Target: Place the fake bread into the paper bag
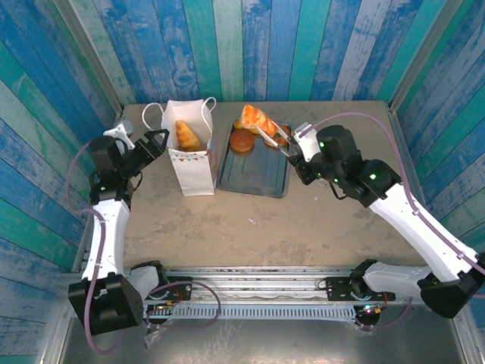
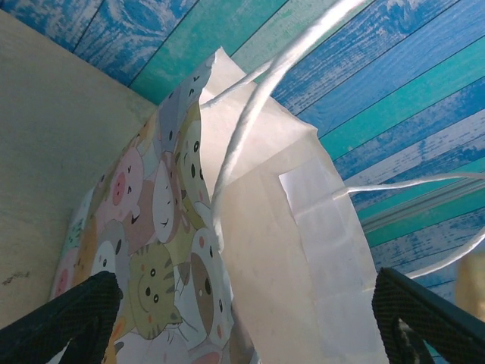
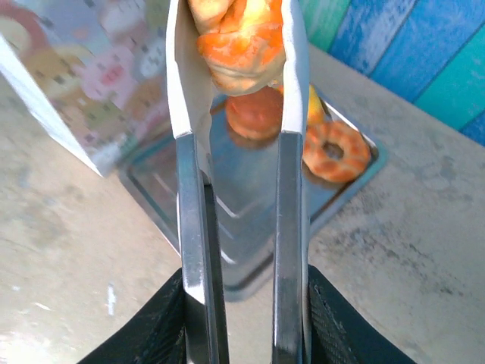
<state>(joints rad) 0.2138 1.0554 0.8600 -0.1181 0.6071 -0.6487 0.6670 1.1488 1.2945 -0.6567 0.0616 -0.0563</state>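
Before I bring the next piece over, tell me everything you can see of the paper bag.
The paper bag stands upright on the table, close beside the grey tray's left edge. It is white paper with its mouth open and two white cord loop handles. A band of small coloured flags runs across its near face, and cartoon animals are printed on its sides. One croissant leans inside, seen through the mouth. The left claw is open by its upper left edge; whether they touch cannot be told.
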